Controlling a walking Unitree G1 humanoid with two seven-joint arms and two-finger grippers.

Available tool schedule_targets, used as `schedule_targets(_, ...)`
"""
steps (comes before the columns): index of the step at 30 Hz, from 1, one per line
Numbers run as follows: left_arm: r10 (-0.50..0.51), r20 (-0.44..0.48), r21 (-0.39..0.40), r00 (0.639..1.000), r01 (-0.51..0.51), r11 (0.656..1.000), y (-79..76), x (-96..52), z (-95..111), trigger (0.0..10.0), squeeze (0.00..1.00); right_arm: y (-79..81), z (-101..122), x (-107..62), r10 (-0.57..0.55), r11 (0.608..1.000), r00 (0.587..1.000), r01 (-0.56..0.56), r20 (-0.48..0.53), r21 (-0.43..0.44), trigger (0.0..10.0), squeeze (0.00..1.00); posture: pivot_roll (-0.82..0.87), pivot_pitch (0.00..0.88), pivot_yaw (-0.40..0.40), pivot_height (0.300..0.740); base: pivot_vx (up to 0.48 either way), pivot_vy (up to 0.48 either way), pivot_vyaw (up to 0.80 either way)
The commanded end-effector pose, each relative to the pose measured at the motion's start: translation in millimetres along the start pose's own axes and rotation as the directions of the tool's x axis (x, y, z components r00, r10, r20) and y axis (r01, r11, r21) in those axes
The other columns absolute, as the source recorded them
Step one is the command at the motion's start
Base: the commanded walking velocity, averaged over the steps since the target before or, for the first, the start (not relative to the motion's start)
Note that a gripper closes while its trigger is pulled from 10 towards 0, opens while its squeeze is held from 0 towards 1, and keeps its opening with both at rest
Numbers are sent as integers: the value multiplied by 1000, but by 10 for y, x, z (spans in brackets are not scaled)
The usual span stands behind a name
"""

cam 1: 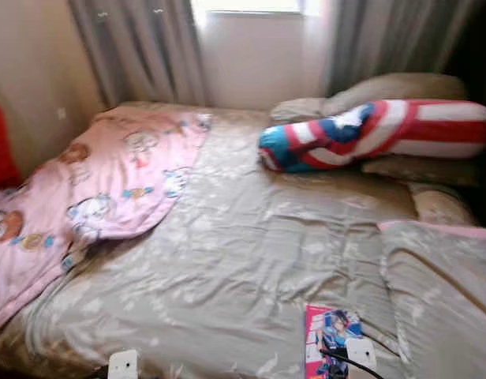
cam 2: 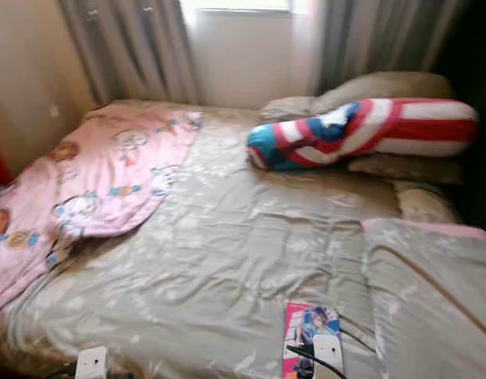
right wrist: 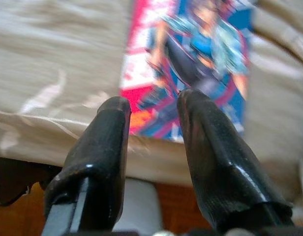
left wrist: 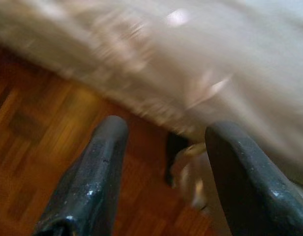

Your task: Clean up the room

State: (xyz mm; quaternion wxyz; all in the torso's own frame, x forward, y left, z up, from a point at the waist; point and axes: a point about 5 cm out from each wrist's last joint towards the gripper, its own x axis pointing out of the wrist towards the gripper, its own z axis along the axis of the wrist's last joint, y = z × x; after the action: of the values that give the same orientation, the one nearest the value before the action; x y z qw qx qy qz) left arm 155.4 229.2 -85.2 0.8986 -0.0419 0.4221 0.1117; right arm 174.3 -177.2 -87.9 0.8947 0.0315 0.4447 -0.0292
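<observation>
Right gripper (right wrist: 151, 105): fingers parted with a narrow gap, holding nothing. You have them aimed at the near edge of the bed, tips just short of it.

Left gripper (left wrist: 164, 132): fingers spread wide, empty, over wooden floor (left wrist: 33, 128) beside the hanging bedding; this view is blurred.

Task item: the magazine (cam 1: 331, 335) lies flat on the bed's near edge, straight ahead of the right jaws and slightly beyond their tips, apart from them. Well clear of the left jaws.

Magazine, material: thin, glossy, rectangular cover in pink and blue with a cartoon figure. Judged floppy and slick; little thickness for a pinch.

Bedspread (cam 1: 243, 260): beige, satiny, creased and soft, with a pale leaf pattern. Judged likely to bunch under contact.

Other items: pink cartoon blanket (cam 1: 93, 189) rumpled far beyond the left jaws; a long bolster cushion (cam 1: 369, 134) in red, white and blue stripes at the head, against beige pillows (cam 1: 393, 87).

Risk one: the narrow jaw gap may push the magazine away over the slick fabric rather than straddle its edge.

Risk two: the fingers may catch bedspread along with the cover, dragging the bedding.

Risk three: a pinch at one edge may let the cover bend and slip out.
</observation>
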Motion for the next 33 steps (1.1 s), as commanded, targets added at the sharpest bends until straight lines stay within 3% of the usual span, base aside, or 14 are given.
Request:
schedule_targets(1,0,-51,24,999,1,1000,44,-26,-100,10000,0,9,3,2,5,1000,1000,-5,-1,-5,10000,0,2,0,19,740,0,0,800)
schedule_targets(11,-3,-55,44,998,5,999,49,-19,-83,10000,0,-2,-42,-8,1,1000,1000,0,-15,23,10000,0,18,63,22,740,0,0,193)
schedule_targets(33,-5,-35,53,999,6,999,37,-5,-30,10000,0,42,-93,-16,19,1000,999,-18,-32,15,10000,0,27,107,19,740,0,408,0)
